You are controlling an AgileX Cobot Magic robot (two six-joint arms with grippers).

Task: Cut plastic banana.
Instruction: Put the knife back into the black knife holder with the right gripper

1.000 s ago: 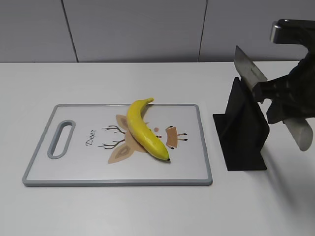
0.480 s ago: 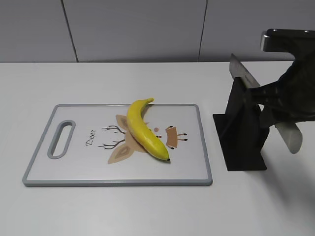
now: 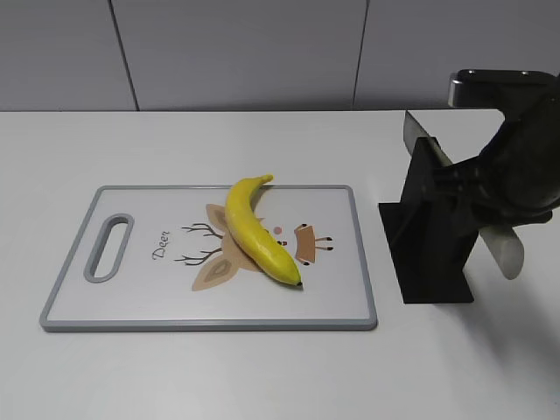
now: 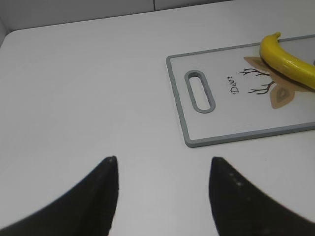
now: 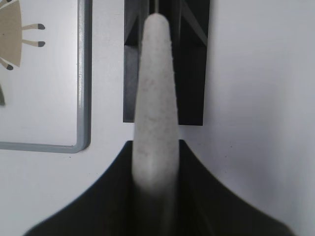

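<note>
Left gripper (image 4: 162, 196) sits at the bottom of its wrist view over bare table (image 4: 74, 88), jaws apart and empty; we judge it is parked clear of the work.

Cutting board (image 3: 79, 302) lies left of centre in the exterior view, handle slot toward the left. The plastic banana (image 3: 254, 229) rests across the deer print, stem end near the board's upper edge and dark tip pointing lower right. It looks whole, so no cut is made yet.

At right stands 1 black knife stand (image 3: 433, 254). The right gripper (image 3: 490, 188) is clamped on the knife handle (image 5: 155, 98), the blade (image 3: 424, 140) slanting up above the stand. We judge the knife is going back to the stand, grasped by the handle.
</note>
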